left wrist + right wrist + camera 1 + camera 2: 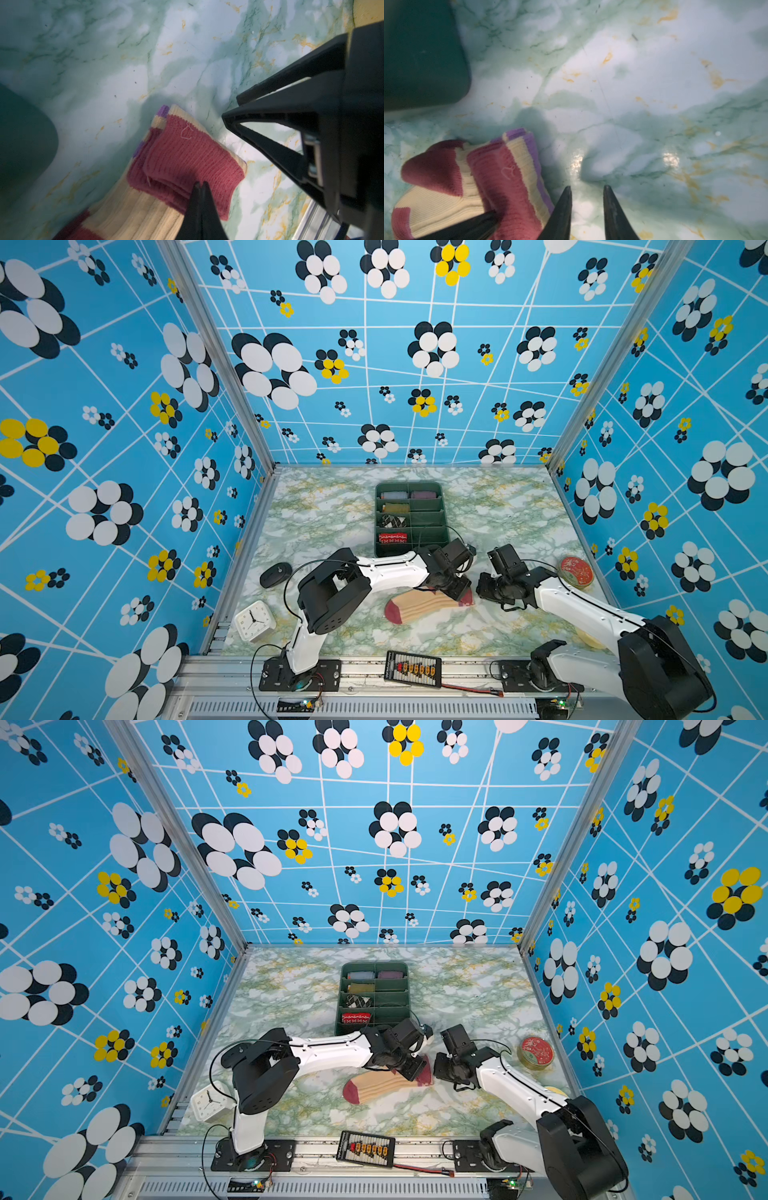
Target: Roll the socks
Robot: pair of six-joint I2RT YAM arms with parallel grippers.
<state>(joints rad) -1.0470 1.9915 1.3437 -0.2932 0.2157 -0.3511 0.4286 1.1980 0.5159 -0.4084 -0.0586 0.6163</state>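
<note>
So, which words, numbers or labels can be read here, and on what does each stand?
No text reads clearly.
White clock: dial marks too small to read.
Black connector board: white print at one end, too blurred.
Red round tin: pale marks on lid, not legible.

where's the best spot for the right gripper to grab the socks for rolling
Probably the folded-over cuff end of the socks, coming in from the right, where the open right gripper hangs beside it. The fold is thick there, its striped edge faces that gripper, and the left gripper holds none of it, leaving it free.
</note>
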